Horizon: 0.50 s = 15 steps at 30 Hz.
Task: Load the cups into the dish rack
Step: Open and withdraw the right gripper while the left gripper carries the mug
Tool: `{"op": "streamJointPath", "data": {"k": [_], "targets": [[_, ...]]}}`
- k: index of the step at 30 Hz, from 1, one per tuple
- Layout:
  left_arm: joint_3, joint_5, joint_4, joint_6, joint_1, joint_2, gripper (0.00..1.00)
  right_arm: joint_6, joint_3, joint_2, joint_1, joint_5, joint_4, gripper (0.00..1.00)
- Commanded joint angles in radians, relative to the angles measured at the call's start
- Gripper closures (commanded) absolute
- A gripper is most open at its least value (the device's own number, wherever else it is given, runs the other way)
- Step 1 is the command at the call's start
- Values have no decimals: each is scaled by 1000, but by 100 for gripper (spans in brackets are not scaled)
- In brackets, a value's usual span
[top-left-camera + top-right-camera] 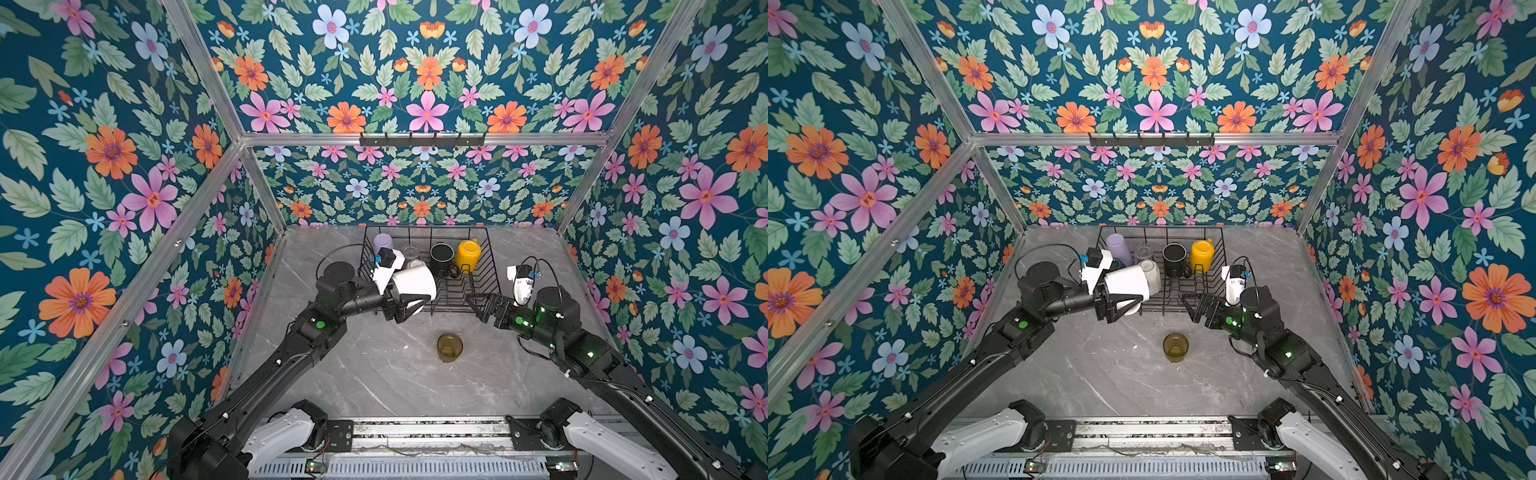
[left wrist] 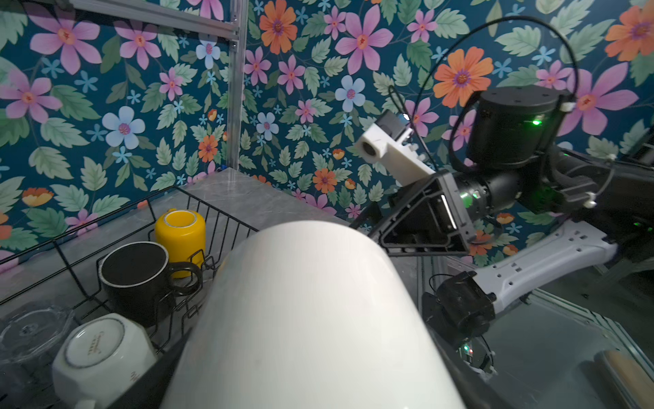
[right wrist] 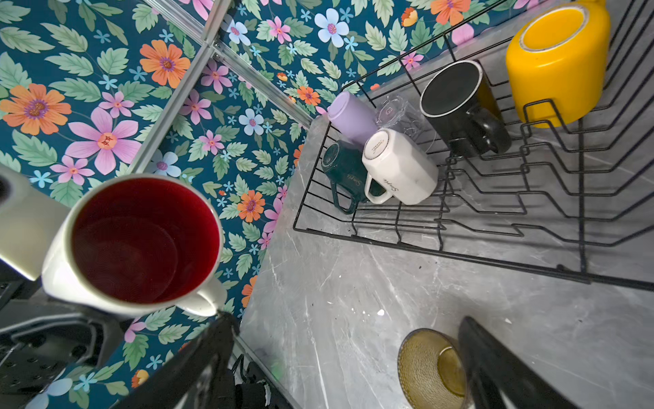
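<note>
In the left gripper (image 1: 412,306) sits the gripped red-inside white mug (image 1: 415,281); opposite it, the right gripper (image 1: 474,306) stands open, empty.

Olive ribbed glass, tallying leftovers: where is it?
In both top views the olive glass stands centrally on the grey marble table, in front of the black dish rack.

The grey marble-patterned bench (image 1: 374,386) carries two things directly. The black wire dish rack (image 1: 492,272) sits at its 12 o'clock edge. The olive glass (image 1: 449,347) stands upright near the middle, at the rack's 6 o'clock, apart from it.
</note>
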Motion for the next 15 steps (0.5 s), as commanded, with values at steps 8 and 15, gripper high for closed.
{"op": "streamJointPath", "data": {"k": [8, 15], "targets": [[288, -244, -304, 86, -2, 252, 100, -19, -33, -78, 0, 59, -25, 1], [477, -346, -476, 128, -13, 455, 100, -31, -30, -94, 0, 80, -49, 1]]}}
